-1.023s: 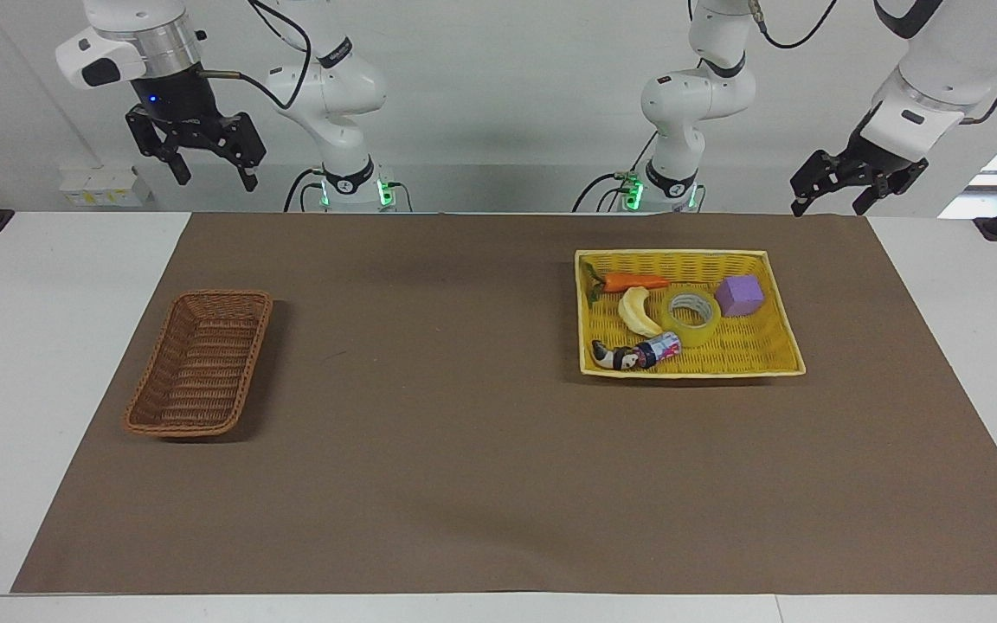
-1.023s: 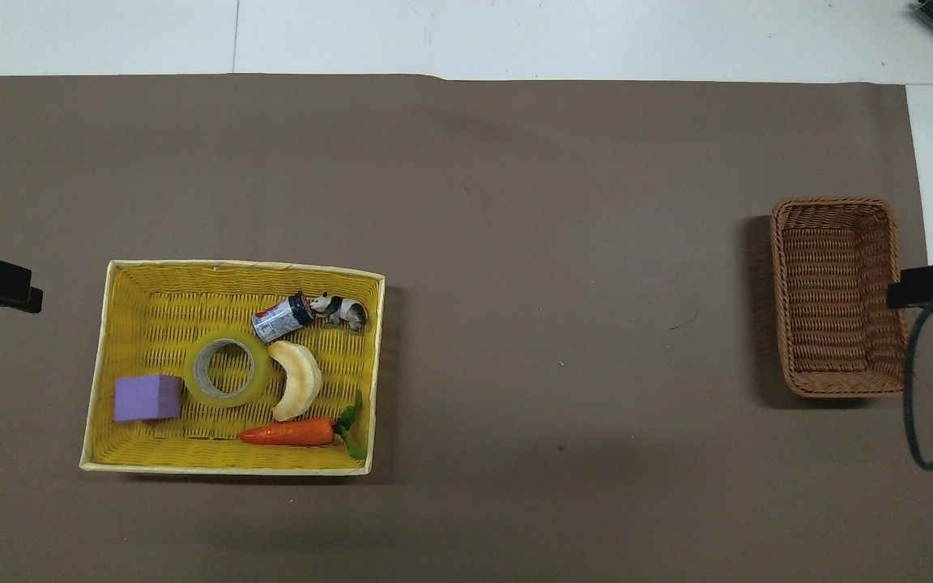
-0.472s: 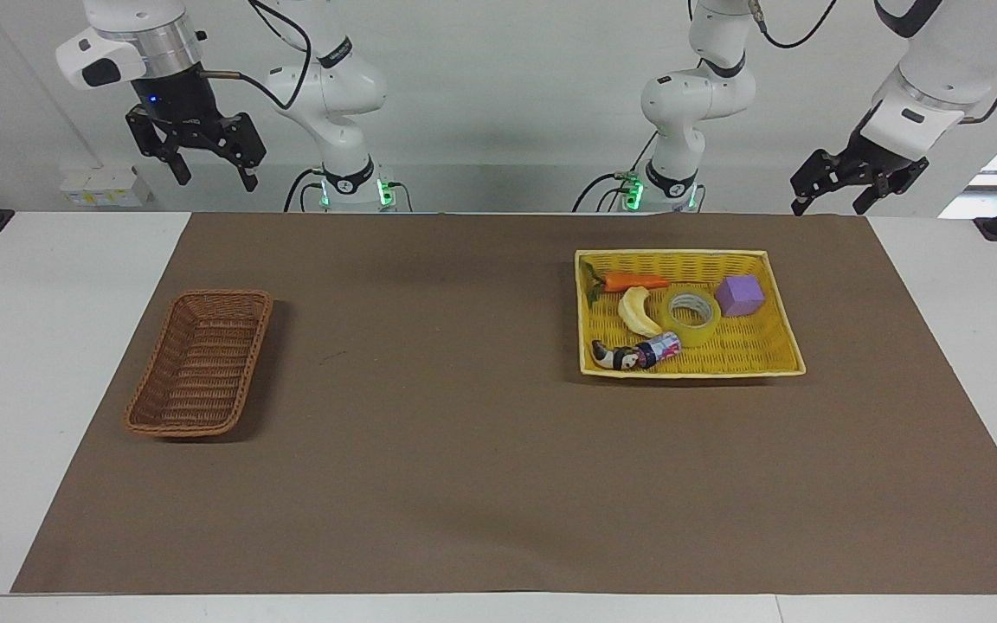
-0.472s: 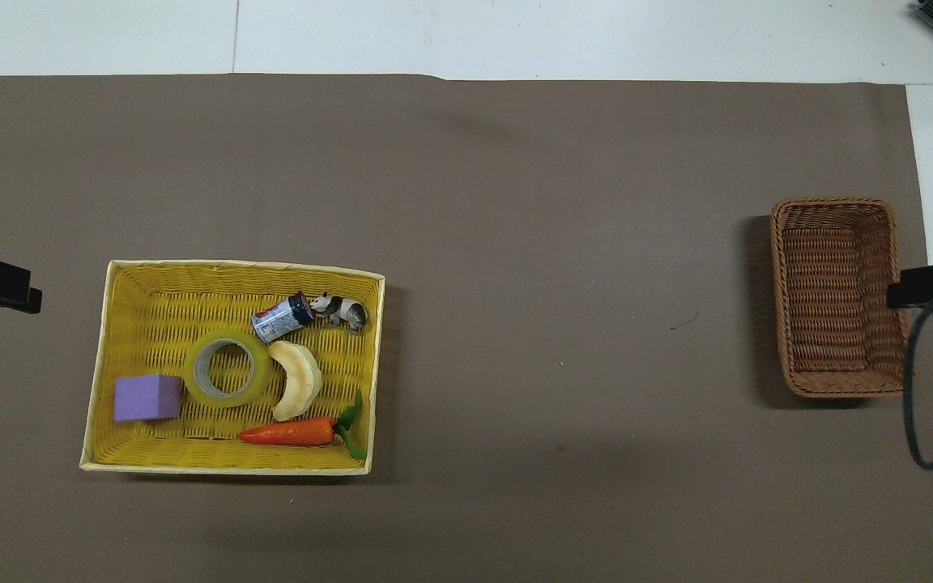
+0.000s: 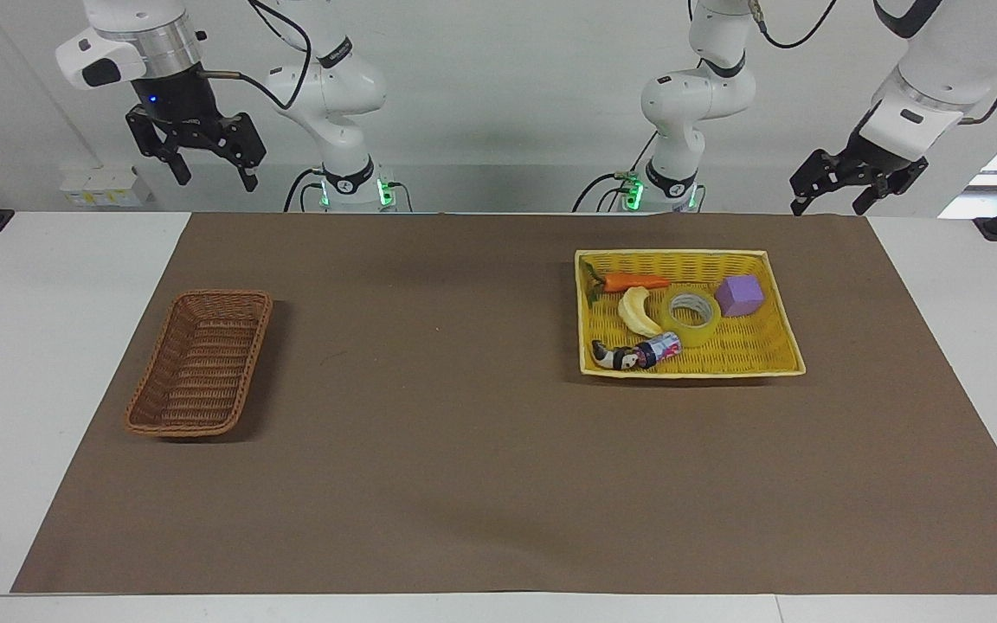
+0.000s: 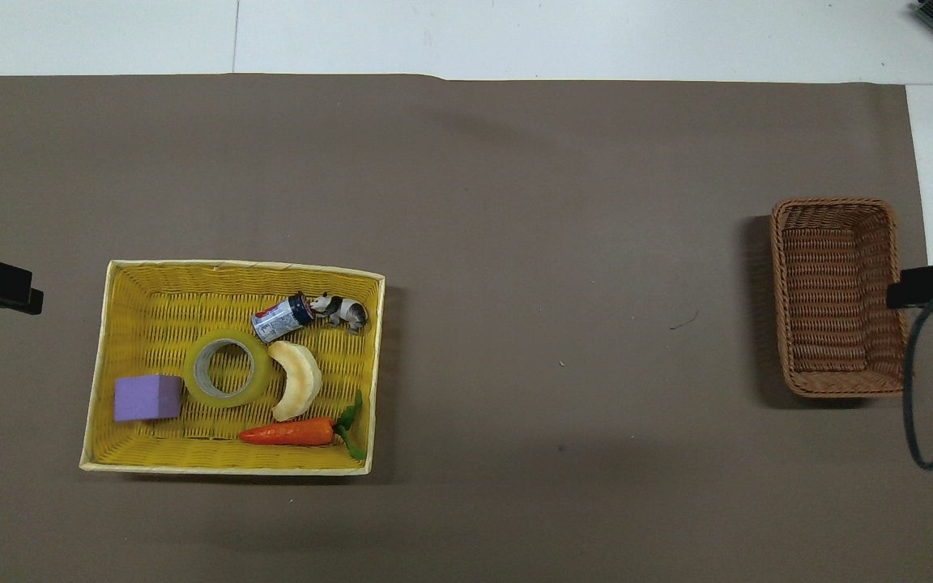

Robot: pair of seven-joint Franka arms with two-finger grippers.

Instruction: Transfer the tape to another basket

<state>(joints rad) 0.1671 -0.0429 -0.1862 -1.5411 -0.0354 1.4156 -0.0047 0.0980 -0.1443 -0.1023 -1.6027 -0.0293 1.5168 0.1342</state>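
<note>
Left to right in the facing view: right end effector [image 5: 210, 171] hangs high, fingers spread and empty, above the tabletop edge at the robots' end, near the basket [image 5: 201, 362] but not over it; this arm waits. Basket is empty, at the right arm's end of the brown mat [image 5: 464, 450]. Yellow tray [image 5: 728, 356] sits toward the left arm's end and holds carrot [image 5: 634, 281], banana [image 5: 637, 311], can [image 5: 659, 349], toy animal [image 5: 609, 355], purple cube [image 5: 739, 295] and the tape [image 5: 691, 317]. Tape lies flat in the tray, between banana and cube, seemingly touching both. Left end effector [image 5: 829, 201] is raised above the tabletop edge past the tray's cube end, fingers apart, holding nothing. Change over the last second: left end effector stayed still; tape, tray contents and basket unmoved, so I judge the task not started, reach not yet begun. Overhead view shows the end effectors only at its side edges, but gives the tape [image 6: 227, 368] ring's open core and the basket [image 6: 836, 212] floor bare; the facing view alone shows both end effectors' height and spread.
</note>
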